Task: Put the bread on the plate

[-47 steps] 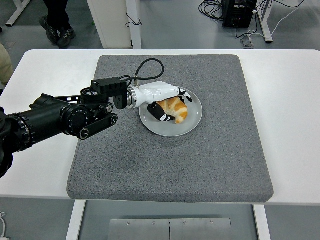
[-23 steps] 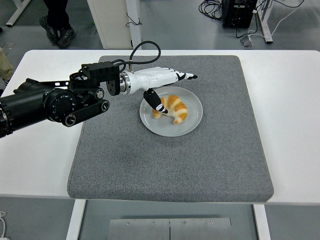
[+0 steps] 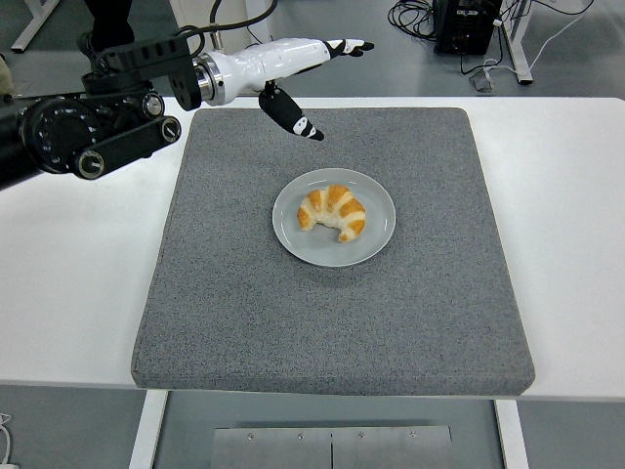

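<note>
Where it lies, croissant (image 3: pixel 333 212) (horns toward near edge) across plate (image 3: pixel 375 247).

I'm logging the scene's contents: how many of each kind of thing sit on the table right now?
Bread: 1
Plate: 1
Grey mat: 1
Total: 3

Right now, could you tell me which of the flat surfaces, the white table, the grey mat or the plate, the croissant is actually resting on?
The round grey plate: the croissant lies wholly within its rim. The plate sits on the grey mat, which covers the white table.
</note>
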Tool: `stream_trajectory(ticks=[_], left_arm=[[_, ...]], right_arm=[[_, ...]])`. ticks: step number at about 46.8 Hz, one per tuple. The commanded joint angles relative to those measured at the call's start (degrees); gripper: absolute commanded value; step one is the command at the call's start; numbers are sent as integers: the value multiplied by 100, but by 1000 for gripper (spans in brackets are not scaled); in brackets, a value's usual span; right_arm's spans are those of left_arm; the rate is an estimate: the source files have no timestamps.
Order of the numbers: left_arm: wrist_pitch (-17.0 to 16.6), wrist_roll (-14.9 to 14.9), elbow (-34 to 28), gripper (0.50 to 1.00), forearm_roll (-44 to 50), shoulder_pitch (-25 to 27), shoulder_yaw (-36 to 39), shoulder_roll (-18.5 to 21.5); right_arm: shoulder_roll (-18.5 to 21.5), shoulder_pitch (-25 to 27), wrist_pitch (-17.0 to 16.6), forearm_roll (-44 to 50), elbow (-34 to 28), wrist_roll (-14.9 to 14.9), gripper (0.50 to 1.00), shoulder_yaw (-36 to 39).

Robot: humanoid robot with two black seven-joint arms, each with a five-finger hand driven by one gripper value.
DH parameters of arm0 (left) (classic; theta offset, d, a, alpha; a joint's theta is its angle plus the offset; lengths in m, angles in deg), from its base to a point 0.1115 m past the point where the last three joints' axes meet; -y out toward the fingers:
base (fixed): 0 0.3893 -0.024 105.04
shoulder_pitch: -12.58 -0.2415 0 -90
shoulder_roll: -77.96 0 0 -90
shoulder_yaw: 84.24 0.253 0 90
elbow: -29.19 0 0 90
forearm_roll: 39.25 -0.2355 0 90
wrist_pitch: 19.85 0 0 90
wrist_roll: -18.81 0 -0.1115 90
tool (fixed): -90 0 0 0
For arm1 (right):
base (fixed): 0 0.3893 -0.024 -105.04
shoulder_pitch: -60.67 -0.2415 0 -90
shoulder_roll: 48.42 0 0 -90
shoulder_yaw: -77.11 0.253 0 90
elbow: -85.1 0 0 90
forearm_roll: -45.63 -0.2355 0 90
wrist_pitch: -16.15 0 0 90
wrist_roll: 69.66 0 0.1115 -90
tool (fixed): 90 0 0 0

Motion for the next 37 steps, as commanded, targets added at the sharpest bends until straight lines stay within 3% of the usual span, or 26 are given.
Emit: stream_trajectory(ticks=[1, 19, 37], left_arm=[[75, -12, 61, 974, 476, 30, 0, 13], [66, -12, 236, 974, 2147, -40, -220, 30], [250, 32, 1080, 972, 3492, -664, -1361, 65]], right_arm=[[0, 0, 0, 0, 0, 0, 1000, 1], [0, 0, 0, 0, 0, 0, 1000, 1], [0, 0, 0, 0, 0, 0, 1000, 1]])
